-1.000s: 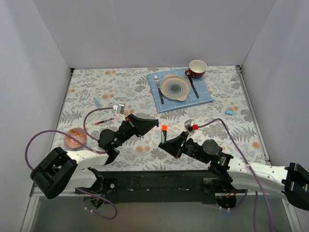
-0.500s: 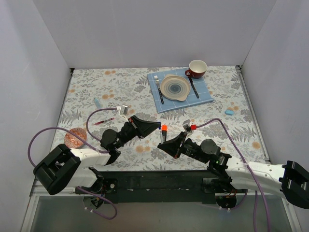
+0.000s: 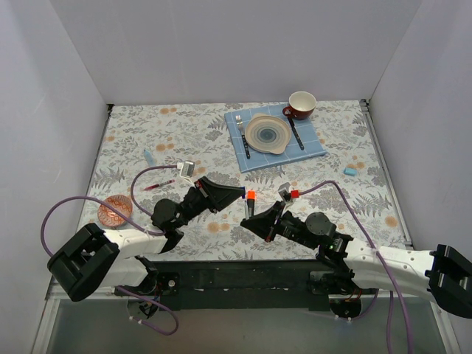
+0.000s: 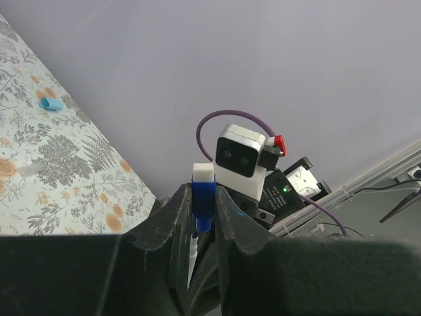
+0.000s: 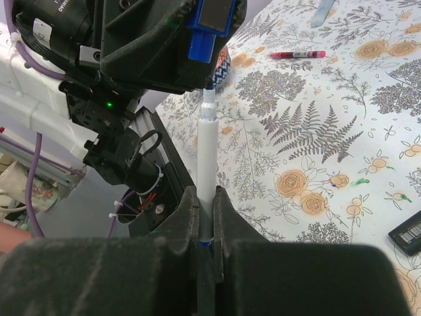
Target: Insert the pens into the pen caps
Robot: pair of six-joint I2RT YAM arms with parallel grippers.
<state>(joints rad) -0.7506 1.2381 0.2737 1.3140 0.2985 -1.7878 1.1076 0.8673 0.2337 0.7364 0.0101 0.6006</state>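
A blue cap [image 4: 203, 197] is being clamped in the left gripper [image 4: 204, 214], and a white-grey pen [image 5: 206, 145], tip beside that cap, in the right gripper [image 5: 205, 197].

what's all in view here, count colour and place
cloth: 1, grey floral, over table
mat: 1, blue, far right
plate: 1, cream, on mat
fork: 1, metal, left of plate
knife: 1, metal, right of plate
cup: 1, red, mat's far corner
saucer: 1, orange, near left
marker: 1, light blue, left
red pen: 1, red, left, nearer than marker
loose cap: 1, light blue, right
orange cap: 1, orange, centre
blue cap: 1, blue, left jaws
white pen: 1, white, right jaws, tip at blue cap
left arm: 1, black-white, jaws shut on cap
right arm: 1, black-white, jaws shut on pen
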